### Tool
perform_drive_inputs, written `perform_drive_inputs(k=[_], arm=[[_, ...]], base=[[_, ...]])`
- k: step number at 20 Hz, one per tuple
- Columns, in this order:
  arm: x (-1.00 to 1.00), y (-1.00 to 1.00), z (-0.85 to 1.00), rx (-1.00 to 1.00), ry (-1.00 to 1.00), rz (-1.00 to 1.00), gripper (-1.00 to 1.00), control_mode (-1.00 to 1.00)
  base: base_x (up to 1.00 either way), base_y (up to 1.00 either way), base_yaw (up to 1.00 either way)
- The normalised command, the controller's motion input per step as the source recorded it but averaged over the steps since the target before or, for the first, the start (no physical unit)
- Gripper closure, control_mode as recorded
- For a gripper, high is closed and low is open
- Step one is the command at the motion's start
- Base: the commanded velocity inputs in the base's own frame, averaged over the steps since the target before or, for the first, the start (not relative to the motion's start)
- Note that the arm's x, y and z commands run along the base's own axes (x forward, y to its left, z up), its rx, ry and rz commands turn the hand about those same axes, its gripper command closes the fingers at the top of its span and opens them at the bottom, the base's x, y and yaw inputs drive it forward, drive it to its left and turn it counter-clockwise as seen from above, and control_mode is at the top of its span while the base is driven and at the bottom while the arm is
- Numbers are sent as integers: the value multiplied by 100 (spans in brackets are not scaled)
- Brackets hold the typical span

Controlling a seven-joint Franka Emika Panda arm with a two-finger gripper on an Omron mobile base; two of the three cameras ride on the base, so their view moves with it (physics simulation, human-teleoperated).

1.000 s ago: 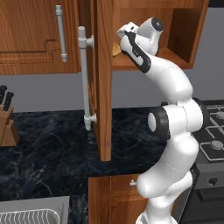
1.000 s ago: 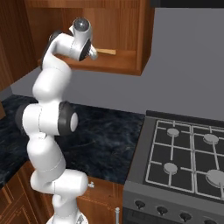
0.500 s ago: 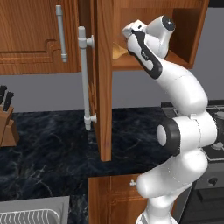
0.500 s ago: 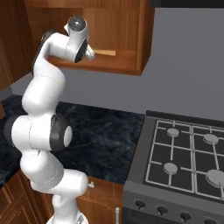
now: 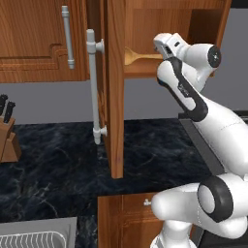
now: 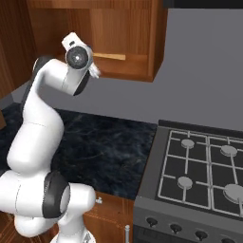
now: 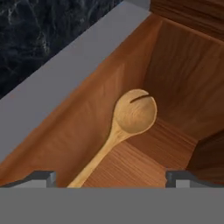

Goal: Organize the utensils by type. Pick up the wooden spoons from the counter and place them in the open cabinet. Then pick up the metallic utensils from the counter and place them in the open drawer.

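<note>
The gripper [image 7: 111,177] is up at the open cabinet [image 5: 145,68], its jaws spread wide with nothing between them, and 1 wooden spoon [image 7: 127,127] lies free on the cabinet floor just beyond the fingertips [image 7: 41,177], bowl toward the back corner and handle running toward the hand. From the left base view the spoon's [image 5: 138,55] bowl shows inside the cabinet beside the open door [image 5: 115,92], and from the right base view its handle [image 6: 110,56] lies along the shelf past the wrist. This reads as the tail end of placing a wooden spoon: it rests inside the cabinet and the hand has let go. Judging by the task, the next move calls for drawing the hand straight out of the cabinet, clear of the door and the spoon's handle, then bringing the arm down to the black marble counter [image 5: 58,160] for whatever utensil remains. No forks, second spoon or drawer can be made out on the counter stretches visible, so how much of the task is left cannot be told from here
</note>
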Motion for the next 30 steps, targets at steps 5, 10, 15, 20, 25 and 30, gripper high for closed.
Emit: perform_drive_inputs(k=[5, 10, 15, 20, 25, 30], arm=[[-97, -10, 27, 21, 1, -24, -100, -100], [-96, -17, 18, 21, 4, -38, -100, -100], [-88, -15, 3, 23, 31, -43, -100, -100], [-80, -3, -4, 29, 53, -48, -100, -100], [-57, -13, -38, 48, 29, -36, -100, -100], [-24, -2, -100, 30, -6, -21, -100, -100]], base=[[0, 0, 0], [0, 0, 0], [0, 0, 0], [0, 0, 0], [0, 0, 0], [0, 0, 0]])
